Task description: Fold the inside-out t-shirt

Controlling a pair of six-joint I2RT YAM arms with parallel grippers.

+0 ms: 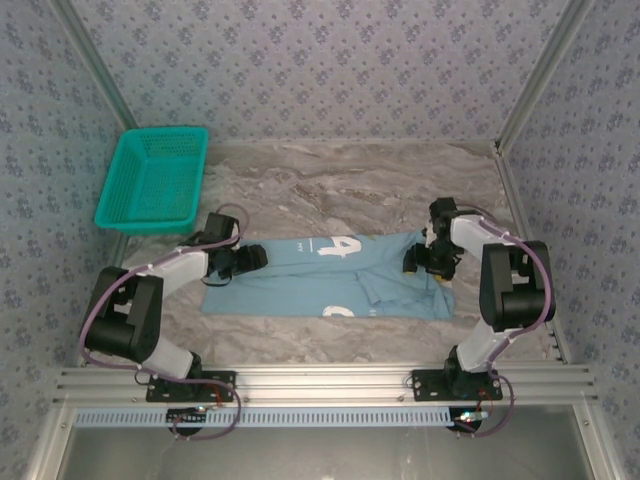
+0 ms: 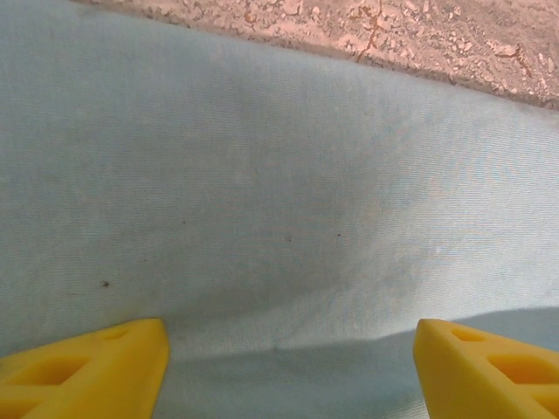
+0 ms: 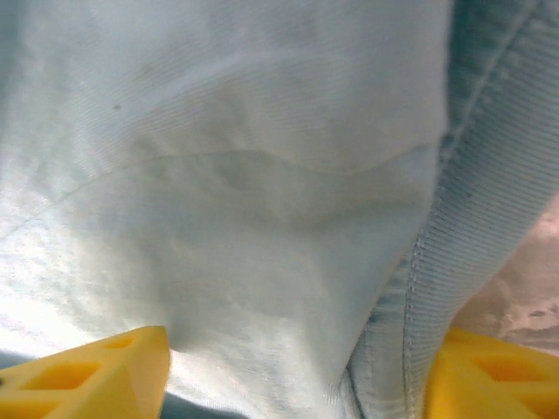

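L gripper (image 1: 257, 258) is sitting at the inside-out t-shirt's (image 1: 300, 285) left end, jaws wide, gripping nothing, cloth just under. R gripper (image 1: 411, 263) is straddling bunched cloth by a ribbed seam (image 3: 454, 262) at the right end, jaws apart, not pinching yet. Shirt is lying flat btwn both arms, long axis running L-R, seam end prob. pointing right. Teal basket (image 1: 155, 180) is sitting far left.

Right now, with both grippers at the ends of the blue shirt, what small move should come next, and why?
Probably close the right gripper on the t-shirt. Its fingers stand apart with a hem and bunched cloth between them, so a pinch looks ready. The left gripper is also open over flat cloth at the other end.
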